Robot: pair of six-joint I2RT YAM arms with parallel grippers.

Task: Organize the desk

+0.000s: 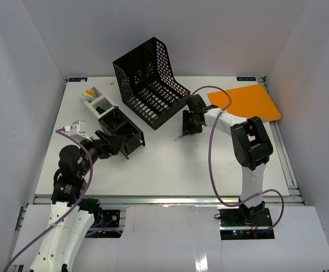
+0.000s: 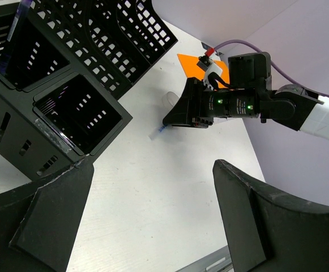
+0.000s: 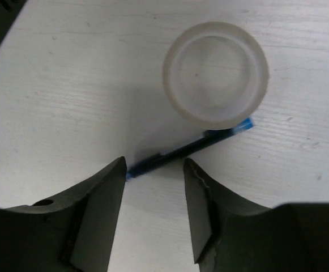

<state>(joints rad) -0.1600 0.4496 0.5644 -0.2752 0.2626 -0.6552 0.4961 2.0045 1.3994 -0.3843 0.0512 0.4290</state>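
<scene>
My right claw (image 3: 153, 164) hangs over the counter (image 1: 170, 170) with its fingers partly apart and nothing gripped. A blue pen (image 3: 175, 152) lies flat below, its near tip in the gap, just beside one finger. My left claw (image 2: 153, 164) is spread wide and empty, near the black organiser (image 1: 122, 133) standing upright.

What worries me is where the fingers stand on the pen. They bracket its tip, not its middle, and the pen runs at a slant across the gap. Closing here could swing it flat on the counter, or squirt it out, rather than pinch it. The far end sits touching or under the edge of a translucent round thing (image 3: 215, 73) — roll or cup, I cannot tell which. A lift could drag or tip that piece. Going too low would press the fingertips into the counter.

The counter itself fills the middle of the overhead view, level, directly ahead of both arm bases. Its metal rail is along the near edge. Its long axis runs left to right across the two arms, the short one away from me towards the back wall. On it stand the black mesh rack (image 1: 150, 82) at the back and an orange pad (image 1: 246, 102) at the far right corner — both well apart from the pen.
</scene>
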